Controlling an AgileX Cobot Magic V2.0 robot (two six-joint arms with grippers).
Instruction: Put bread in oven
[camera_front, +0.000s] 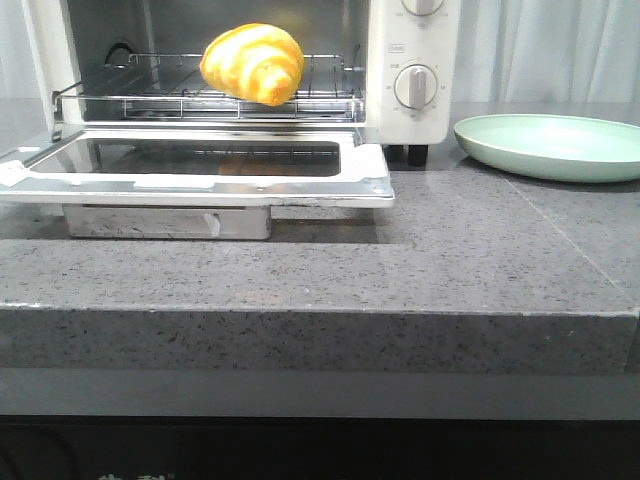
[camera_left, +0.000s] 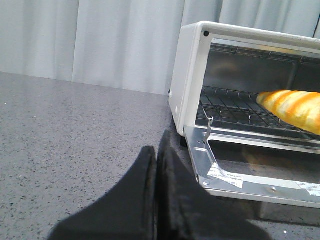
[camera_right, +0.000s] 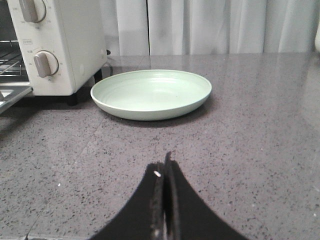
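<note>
The bread, a glossy yellow and orange striped croissant, lies on the wire rack inside the white oven. The oven's glass door hangs open and flat over the counter. The bread also shows in the left wrist view, on the rack inside the oven. My left gripper is shut and empty, low over the counter to the left of the oven door. My right gripper is shut and empty, in front of the plate. Neither gripper shows in the front view.
A pale green round plate sits empty to the right of the oven, also seen in the right wrist view. The oven's knobs face forward. The grey speckled counter has a front edge near me. White curtains hang behind.
</note>
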